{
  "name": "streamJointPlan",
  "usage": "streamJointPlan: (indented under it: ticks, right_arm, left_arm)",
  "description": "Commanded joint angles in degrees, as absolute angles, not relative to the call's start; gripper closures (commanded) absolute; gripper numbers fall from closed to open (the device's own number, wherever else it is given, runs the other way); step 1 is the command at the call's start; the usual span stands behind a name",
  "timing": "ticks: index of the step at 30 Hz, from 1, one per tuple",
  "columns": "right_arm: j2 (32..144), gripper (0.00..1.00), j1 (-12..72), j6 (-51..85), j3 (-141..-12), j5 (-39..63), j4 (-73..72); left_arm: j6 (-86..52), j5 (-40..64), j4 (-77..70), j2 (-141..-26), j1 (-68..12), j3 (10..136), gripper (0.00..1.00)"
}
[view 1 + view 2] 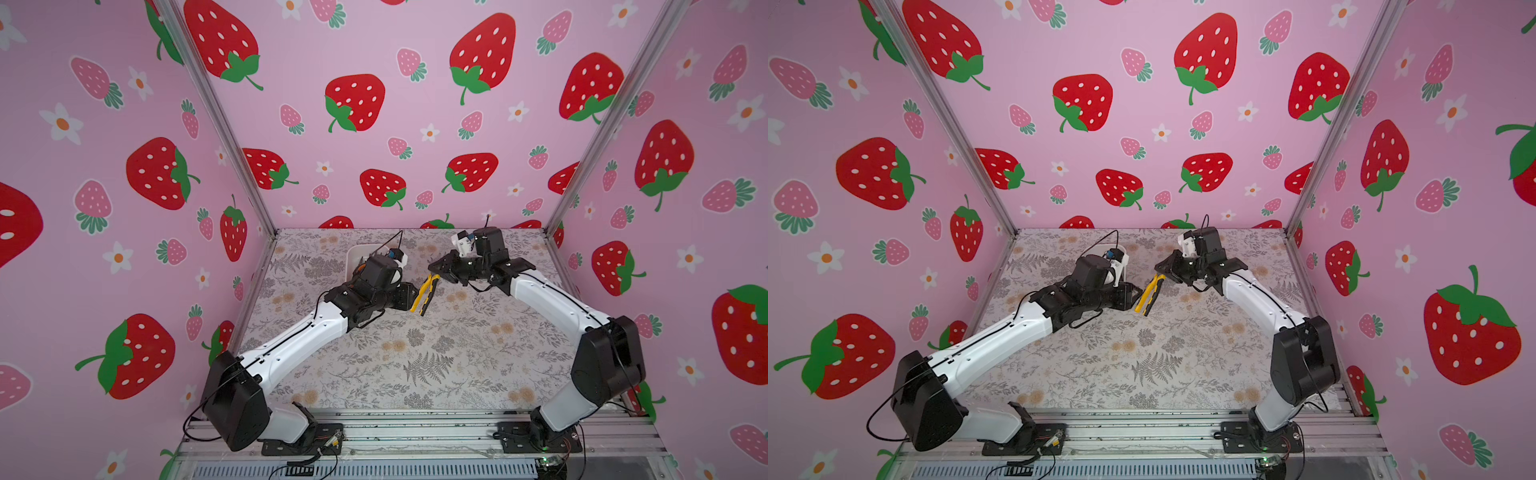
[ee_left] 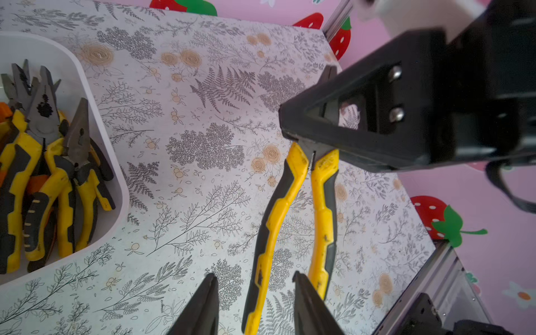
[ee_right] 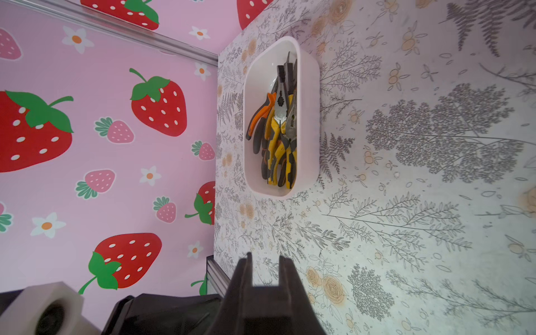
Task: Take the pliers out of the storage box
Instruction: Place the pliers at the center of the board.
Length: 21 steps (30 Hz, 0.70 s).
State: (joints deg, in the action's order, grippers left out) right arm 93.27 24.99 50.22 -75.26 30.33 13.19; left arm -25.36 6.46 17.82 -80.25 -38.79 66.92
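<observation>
storage box (image 3: 311, 116): heaped yellow-black, orange-black pliers (image 3: 280, 127) | yellow pair (image 2: 322, 208) outside | right jaws clenched on its head | left jaws released

This is a robot test cell in a lab. Printed strawberry panels (image 1: 374, 104) fill a bare aluminium frame (image 1: 218, 124) around a floral-papered surface (image 1: 415, 353). Two arms (image 1: 291, 345) are bolted to an extruded rail (image 1: 415, 432), with loose wiring (image 1: 185, 427) and an exposed circuit board (image 1: 550, 462).

Pliers (image 2: 43, 113) w/ dull metal heads; box (image 3: 309, 121) smooth plastic.
</observation>
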Motion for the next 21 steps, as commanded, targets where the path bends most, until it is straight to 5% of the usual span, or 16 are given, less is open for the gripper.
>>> streamJointPlan:
  ticks: [1, 21]
  right_arm:
    - [90.4, 1.00, 24.5, 51.4, -75.8, 31.3, 10.9]
    - [91.7, 1.00, 23.0, 56.4, -74.8, 37.7, 5.1]
  left_arm:
    - [-25.5, 5.9, 17.3, -79.8, -38.7, 67.3, 0.54]
    - [-21.8, 14.0, 20.7, -86.3, -37.4, 69.3, 0.62]
